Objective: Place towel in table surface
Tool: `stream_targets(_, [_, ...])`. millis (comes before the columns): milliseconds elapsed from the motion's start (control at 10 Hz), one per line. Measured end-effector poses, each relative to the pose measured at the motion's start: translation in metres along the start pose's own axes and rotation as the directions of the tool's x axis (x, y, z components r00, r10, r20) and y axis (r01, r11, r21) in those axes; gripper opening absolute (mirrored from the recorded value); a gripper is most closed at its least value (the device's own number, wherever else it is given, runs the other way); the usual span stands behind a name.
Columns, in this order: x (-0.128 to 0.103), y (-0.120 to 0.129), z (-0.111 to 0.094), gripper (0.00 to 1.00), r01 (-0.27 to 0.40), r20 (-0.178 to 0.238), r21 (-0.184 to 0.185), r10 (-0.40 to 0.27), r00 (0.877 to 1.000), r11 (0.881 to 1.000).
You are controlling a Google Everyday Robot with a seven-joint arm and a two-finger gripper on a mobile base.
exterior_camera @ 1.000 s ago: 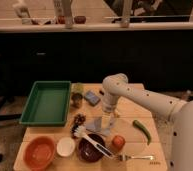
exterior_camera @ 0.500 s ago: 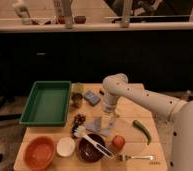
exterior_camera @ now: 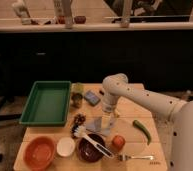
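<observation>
the towel (exterior_camera: pixel 99 124) lies on the table surface (exterior_camera: pixel 130 102), a little to the right of the green tray (exterior_camera: pixel 46 102) — a floppy grey-blue patch just above the dark bowl (exterior_camera: pixel 90 148). the gripper (exterior_camera: pixel 106 118) hangs straight over the towel's upper right edge, the white arm (exterior_camera: pixel 140 97) reaching in from the right; whether it is touching the cloth cannot be told. a small blue block (exterior_camera: pixel 92 97) sits above the towel, a green pepper (exterior_camera: pixel 143 131) to its right, an orange fruit (exterior_camera: pixel 119 142) below right.
</observation>
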Motion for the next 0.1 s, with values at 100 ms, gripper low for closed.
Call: stream_targets(100, [0.0000, 0.0000, 0.0000, 0.80, 0.000, 0.000, 0.000, 0.000, 1.000, 1.000])
